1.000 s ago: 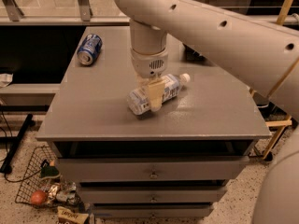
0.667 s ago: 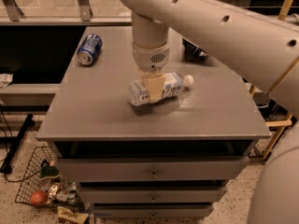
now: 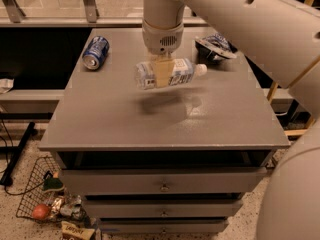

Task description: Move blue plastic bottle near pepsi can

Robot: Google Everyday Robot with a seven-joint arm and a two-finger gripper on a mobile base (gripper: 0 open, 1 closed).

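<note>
The blue plastic bottle (image 3: 182, 73) is held lying sideways in the air above the grey tabletop (image 3: 110, 119), white cap to the right; its shadow falls on the table below. My gripper (image 3: 162, 73) comes straight down from the white arm and is shut on the bottle's middle, one tan finger (image 3: 162, 72) across its label. The pepsi can (image 3: 95, 52) lies on its side at the table's back left, well to the left of the bottle and apart from it.
A dark blue-and-white foil snack bag (image 3: 216, 46) lies at the back right of the table. Drawers (image 3: 164, 186) are below the tabletop. A wire basket (image 3: 42, 199) with litter stands on the floor at the left. A railing runs behind the table.
The bottle has been lifted off the table in my gripper and now hangs level above it. The can and the snack bag have not moved on the table.
</note>
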